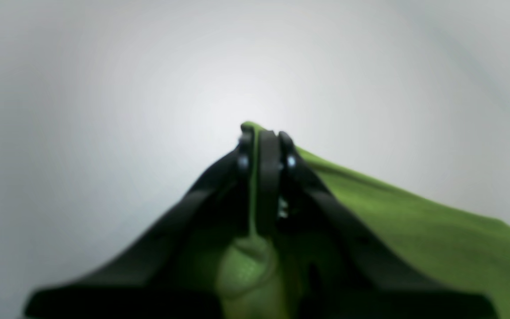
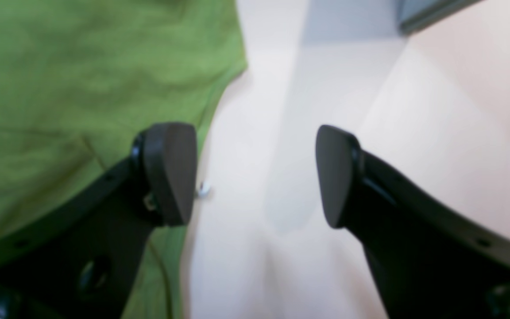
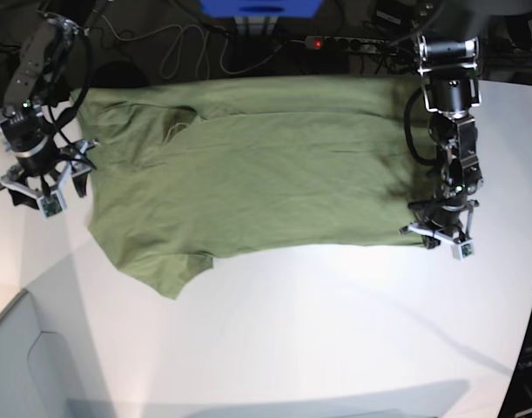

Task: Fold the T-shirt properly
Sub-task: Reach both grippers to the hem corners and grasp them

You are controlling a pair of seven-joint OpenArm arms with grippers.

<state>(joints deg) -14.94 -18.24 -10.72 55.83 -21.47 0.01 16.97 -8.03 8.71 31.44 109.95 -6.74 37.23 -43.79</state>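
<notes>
The olive-green T-shirt lies spread flat across the far half of the white table. My left gripper is at the shirt's near right hem corner. In the left wrist view its gripper is shut on a pinched fold of the T-shirt, green cloth showing between the jaws. At the shirt's left edge by the sleeve stands my right gripper. The right wrist view shows that gripper open over bare table, with the T-shirt beside its left finger and nothing between the fingers.
Behind the table run cables, a power strip with a red light and a blue object. A grey surface borders the table at the lower left. A small white speck lies on the table by the shirt's edge.
</notes>
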